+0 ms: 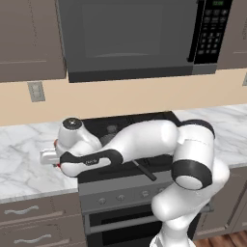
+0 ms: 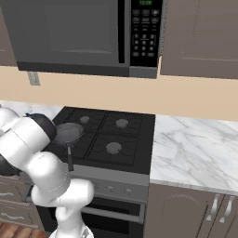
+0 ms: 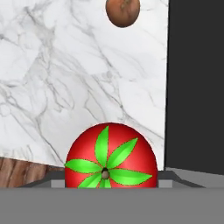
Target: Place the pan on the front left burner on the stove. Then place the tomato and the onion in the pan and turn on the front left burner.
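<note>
A red tomato with a green stem star sits close up at the bottom middle of the hand view, above the marble counter. My gripper hangs over the counter just left of the stove and is shut on the tomato; its fingers show on either side of it. Farther along the counter lies the brown onion, near the stove's dark edge. The dark pan rests on the front left burner, covering its cap, with its handle pointing toward the front. In the left base view my arm covers most of the pan.
A dark microwave hangs above the stove. Knobs line the grey front panel. Marble counter runs right of the stove. A wall outlet is on the backsplash. Wood floor shows past the counter's front edge.
</note>
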